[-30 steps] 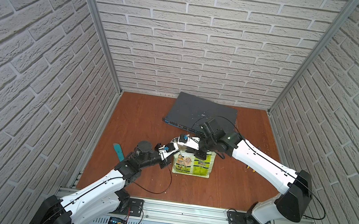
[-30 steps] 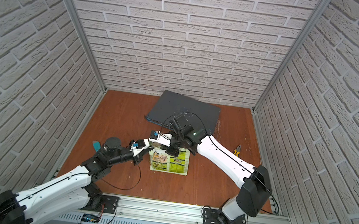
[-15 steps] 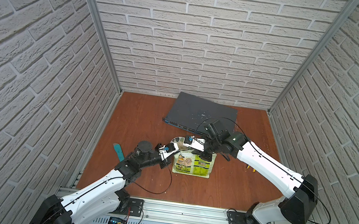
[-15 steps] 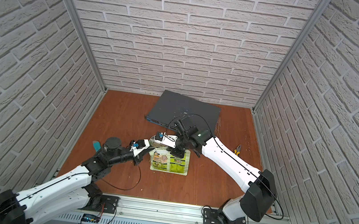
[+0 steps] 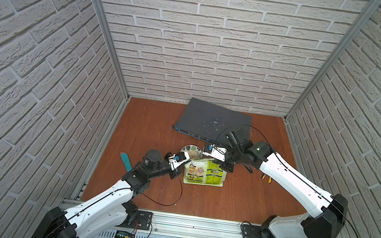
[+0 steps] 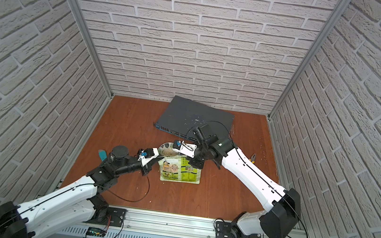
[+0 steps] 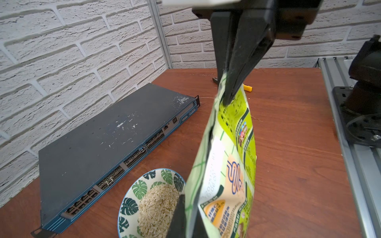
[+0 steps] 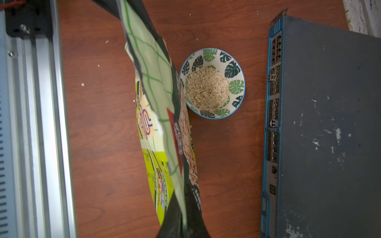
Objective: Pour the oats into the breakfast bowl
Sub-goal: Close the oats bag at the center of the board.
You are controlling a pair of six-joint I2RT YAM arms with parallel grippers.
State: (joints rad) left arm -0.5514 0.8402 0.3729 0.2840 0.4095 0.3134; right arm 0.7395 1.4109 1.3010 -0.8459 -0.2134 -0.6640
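White brick walls (image 5: 217, 53) close in a red-brown wooden table (image 5: 236, 199), with a dark switch (image 5: 211, 122) at the back. The bowl (image 8: 235, 68) stands in front of the switch and holds a heap of oats (image 8: 208, 88). A few flakes (image 8: 82, 84) lie loose on the wood. Just beside the bowl hangs the green pouch (image 5: 203, 173), strung between two holds. The right tool (image 7: 228, 94) is pressed together on one upper corner, and the left tool (image 7: 186, 223) pinches the other.

The pouch looks like thin, slick film, light and slack, so its load would likely shift and its wall fold. The flat top seam seems the firmest hold. Its mouth shows as a narrow slit, and what remains inside is unseen. Whether its base touches the table I cannot tell. The left tool's tips show near the frame edge.
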